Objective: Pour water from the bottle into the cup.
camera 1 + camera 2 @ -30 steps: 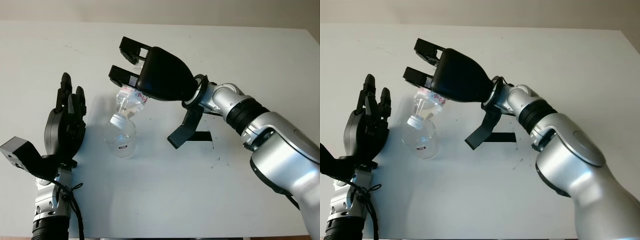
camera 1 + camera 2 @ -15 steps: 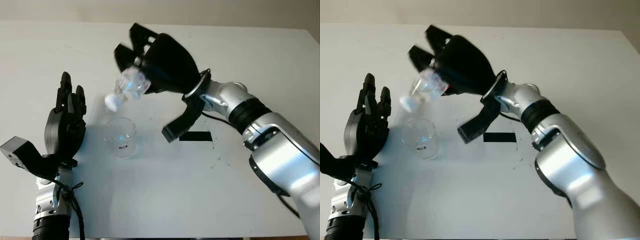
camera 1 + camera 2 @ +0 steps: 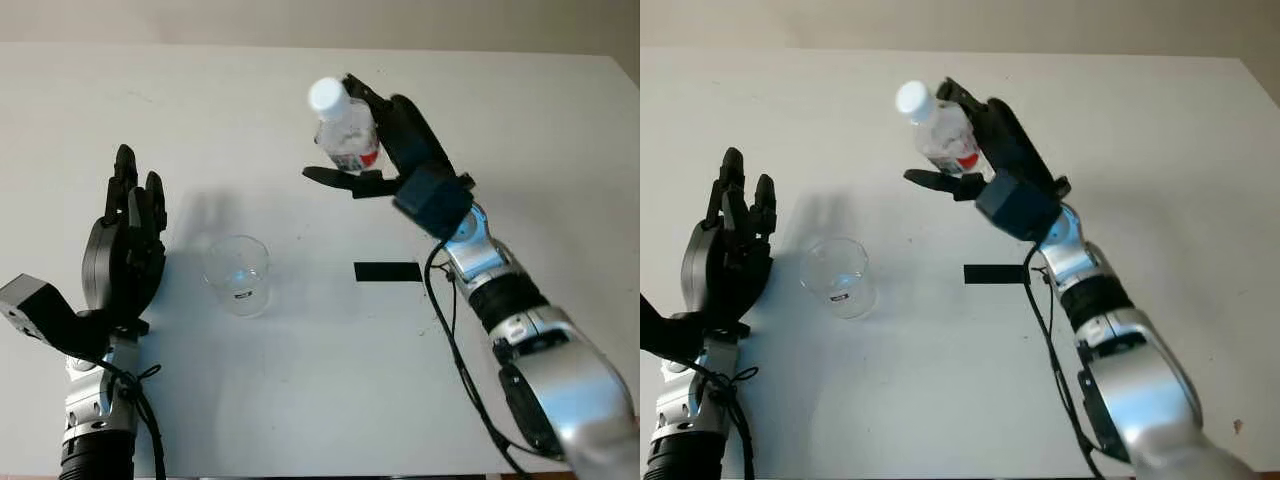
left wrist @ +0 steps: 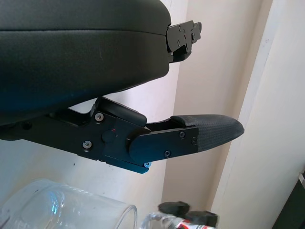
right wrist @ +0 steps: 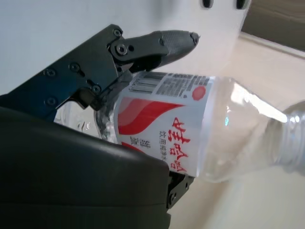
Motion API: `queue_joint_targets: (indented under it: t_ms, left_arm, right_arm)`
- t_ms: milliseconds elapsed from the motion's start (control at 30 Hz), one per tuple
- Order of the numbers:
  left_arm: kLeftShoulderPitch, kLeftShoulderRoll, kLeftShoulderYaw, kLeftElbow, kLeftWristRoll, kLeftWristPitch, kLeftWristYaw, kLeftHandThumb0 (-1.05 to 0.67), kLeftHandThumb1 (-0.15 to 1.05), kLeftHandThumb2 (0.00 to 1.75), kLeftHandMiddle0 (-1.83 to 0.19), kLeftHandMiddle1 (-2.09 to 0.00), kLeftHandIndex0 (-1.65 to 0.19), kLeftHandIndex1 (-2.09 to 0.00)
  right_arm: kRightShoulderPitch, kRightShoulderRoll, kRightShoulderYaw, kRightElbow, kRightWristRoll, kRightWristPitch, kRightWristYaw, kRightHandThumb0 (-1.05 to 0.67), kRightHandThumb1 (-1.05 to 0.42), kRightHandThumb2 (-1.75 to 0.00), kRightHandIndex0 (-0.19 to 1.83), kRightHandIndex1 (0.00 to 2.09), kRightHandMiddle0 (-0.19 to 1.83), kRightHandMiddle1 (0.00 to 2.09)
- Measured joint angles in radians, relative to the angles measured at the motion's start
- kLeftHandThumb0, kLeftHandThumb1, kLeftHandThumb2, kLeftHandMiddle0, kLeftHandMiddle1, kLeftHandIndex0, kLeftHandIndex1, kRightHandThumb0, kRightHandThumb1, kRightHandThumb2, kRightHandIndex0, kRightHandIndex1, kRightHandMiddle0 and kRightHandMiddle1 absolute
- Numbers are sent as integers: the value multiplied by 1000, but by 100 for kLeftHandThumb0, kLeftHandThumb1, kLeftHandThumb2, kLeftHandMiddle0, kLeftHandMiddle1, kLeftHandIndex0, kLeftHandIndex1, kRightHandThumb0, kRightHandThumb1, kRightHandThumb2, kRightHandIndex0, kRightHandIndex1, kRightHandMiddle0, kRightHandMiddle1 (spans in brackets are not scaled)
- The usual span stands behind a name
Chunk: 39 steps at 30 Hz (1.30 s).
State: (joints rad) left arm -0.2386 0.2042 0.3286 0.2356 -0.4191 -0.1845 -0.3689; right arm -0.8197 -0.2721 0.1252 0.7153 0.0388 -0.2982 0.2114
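A clear plastic bottle [image 3: 343, 133] with a white cap and a red-and-white label stands upright in the air, held by my right hand [image 3: 385, 150], up and to the right of the cup. The right wrist view shows the fingers [image 5: 157, 43] wrapped around the bottle's label [image 5: 162, 129]. A clear glass cup [image 3: 238, 275] stands on the white table [image 3: 300, 400], left of centre. My left hand [image 3: 125, 250] is raised and open just left of the cup, not touching it. The cup's rim [image 4: 66, 205] appears in the left wrist view.
A black strip of tape [image 3: 388, 271] lies on the table to the right of the cup. The table's far edge [image 3: 320, 46] meets a beige wall.
My right hand has swung the bottle from tilted neck-down over the cup to upright, and carried it up and to the right, away from the cup. The left hand has stayed put.
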Motion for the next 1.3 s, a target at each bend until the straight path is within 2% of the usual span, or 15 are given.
queue_joint_targets:
  t_ms: [133, 200, 367, 733, 1000, 1300]
  left_arm:
    - [0, 0, 7, 2, -10, 6, -8, -76, 105, 55, 19, -1, 19, 0]
    - [-1, 1, 8, 4, -11, 6, -18, -76, 105, 56, 19, 0, 19, 0]
    - [-1, 3, 9, 12, -10, 1, -26, -76, 105, 57, 19, 0, 19, 0]
    - [0, 11, 16, 21, -14, 1, -47, -77, 105, 61, 19, 0, 19, 0]
    - [8, 21, 29, 24, -15, -8, -65, -76, 105, 63, 19, 0, 19, 0]
    - [10, 31, 42, 29, -44, -8, -112, -73, 105, 68, 19, 0, 19, 0]
  right_arm:
    - [62, 10, -87, -175, 139, 283, 75, -39, -105, -60, 144, 209, 108, 209]
    - [97, 11, -117, -258, 189, 396, 104, -38, -105, -61, 147, 209, 112, 209]
    - [174, 8, -161, -399, 251, 549, 166, -38, -105, -62, 149, 209, 115, 209]
    - [290, -3, -187, -515, 225, 661, 153, -40, -105, -60, 148, 209, 116, 209]
    - [370, -1, -153, -561, 146, 629, 143, -41, -105, -60, 146, 209, 118, 209]
    - [431, 18, -162, -605, 152, 626, 131, -44, -105, -58, 149, 209, 119, 209]
